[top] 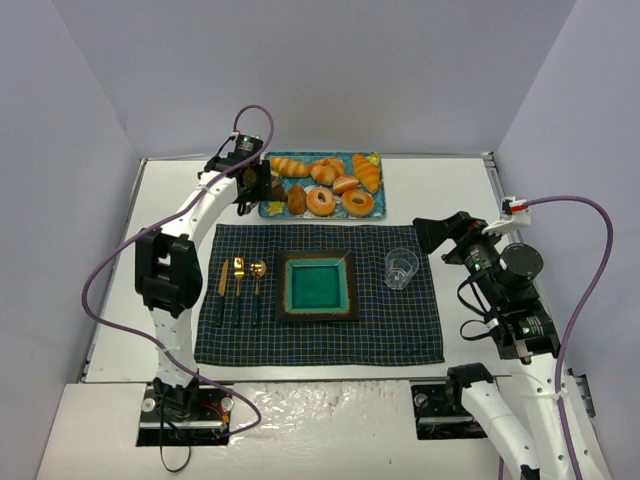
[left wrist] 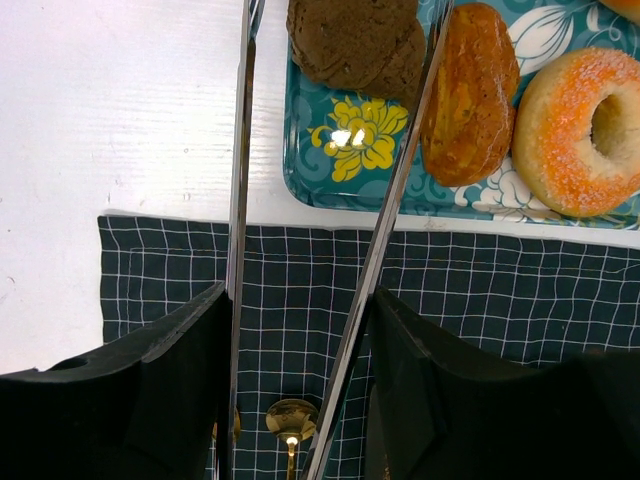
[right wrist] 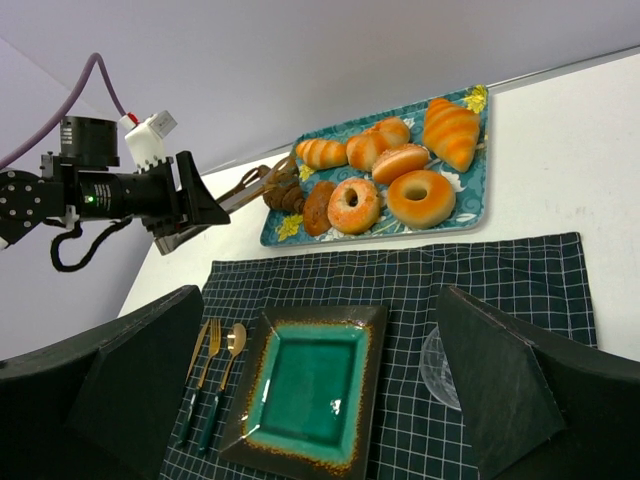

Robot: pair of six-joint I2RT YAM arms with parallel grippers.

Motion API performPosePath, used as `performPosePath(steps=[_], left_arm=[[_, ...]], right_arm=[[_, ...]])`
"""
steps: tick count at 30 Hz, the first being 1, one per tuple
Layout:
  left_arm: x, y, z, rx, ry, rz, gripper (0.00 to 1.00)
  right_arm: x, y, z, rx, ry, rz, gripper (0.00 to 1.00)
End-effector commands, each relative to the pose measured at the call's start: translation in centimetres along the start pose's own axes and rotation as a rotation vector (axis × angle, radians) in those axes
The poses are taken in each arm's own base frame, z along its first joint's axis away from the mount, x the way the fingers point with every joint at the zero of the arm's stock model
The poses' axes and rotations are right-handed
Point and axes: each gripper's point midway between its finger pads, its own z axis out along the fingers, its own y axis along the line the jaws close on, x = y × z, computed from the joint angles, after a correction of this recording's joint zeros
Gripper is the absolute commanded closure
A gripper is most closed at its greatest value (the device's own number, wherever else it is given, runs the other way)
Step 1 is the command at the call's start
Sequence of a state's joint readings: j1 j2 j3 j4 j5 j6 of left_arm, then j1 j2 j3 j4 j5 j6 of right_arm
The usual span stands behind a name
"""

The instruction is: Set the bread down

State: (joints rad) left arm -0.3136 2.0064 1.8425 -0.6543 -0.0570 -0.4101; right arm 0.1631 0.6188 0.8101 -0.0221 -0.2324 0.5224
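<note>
On the white table (top: 470, 190) lies a dark navy cloth placemat (top: 400, 330) with a thin white check. At its 12 o'clock sits a glossy teal tray (left wrist: 305, 150) with a raised rim and a yellow-and-white flower print.

The left gripper (left wrist: 300, 330) hangs over the placemat's 11 o'clock corner. Its blunt black fingers (left wrist: 170, 370) stand at a narrow gap, clamped on a pair of slim, mirror-bright metal tongs (left wrist: 391, 200). The two blades spread apart as they reach toward 12 o'clock.

The bread (left wrist: 355, 40), a dark chocolate-brown pastry with a matte, crumbly, ridged surface, lies at about 8 o'clock on the tray, between the blades. The left blade runs over bare table outside the rim, apart from the pastry. The right blade passes along the bread's 3 o'clock edge, between it and a glossy reddish-brown oval roll (left wrist: 470, 95). The blade tips leave the wrist picture, so contact with the bread cannot be judged. Right of the roll is a sugar-dusted orange ring doughnut (left wrist: 580, 130).

On the placemat, three gold utensils with dark handles lie side by side: a knife (top: 222, 285), a fork (top: 238, 285) and a spoon (top: 257, 280). They are at 9 o'clock from a square teal glazed plate (top: 317, 285) with a mottled brown rim. A clear ribbed plastic cup (top: 401, 268) stands upright at the plate's 3 o'clock.

The right gripper (right wrist: 318, 330) is at 2 o'clock from the cup. Its wedge-shaped black fingers (right wrist: 510, 380) are spread wide and hold nothing.
</note>
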Motion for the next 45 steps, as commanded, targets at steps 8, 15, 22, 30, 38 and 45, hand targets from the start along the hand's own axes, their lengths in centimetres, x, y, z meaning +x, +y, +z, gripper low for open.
performPosePath(steps=[8, 15, 22, 30, 38, 45], left_arm=[[-2.9, -1.3, -2.0, 0.028, -0.094, -0.015, 0.59], [-3.1, -1.2, -3.0, 0.025, -0.111, -0.01, 0.67], [-4.3, -1.0, -5.4, 0.033, -0.159, -0.009, 0.73], [-5.5, -1.4, -9.3, 0.068, -0.217, -0.004, 0.76], [-3.9, -2.9, -14.5, 0.151, -0.242, 0.041, 0.76], [1.0, -5.1, -17.8, 0.233, -0.218, 0.118, 0.76]], right_arm=[[-2.4, 1.0, -0.1, -0.025, -0.083, -0.02, 0.0], [-2.3, 0.9, -0.1, -0.025, -0.081, -0.018, 0.0], [-2.2, 0.9, -0.1, -0.023, -0.082, -0.018, 0.0], [-2.2, 0.8, 0.0, -0.018, -0.08, -0.021, 0.0], [-2.2, 0.7, 0.4, -0.014, -0.073, -0.027, 0.0], [-2.4, 0.7, 0.7, -0.01, -0.071, -0.029, 0.0]])
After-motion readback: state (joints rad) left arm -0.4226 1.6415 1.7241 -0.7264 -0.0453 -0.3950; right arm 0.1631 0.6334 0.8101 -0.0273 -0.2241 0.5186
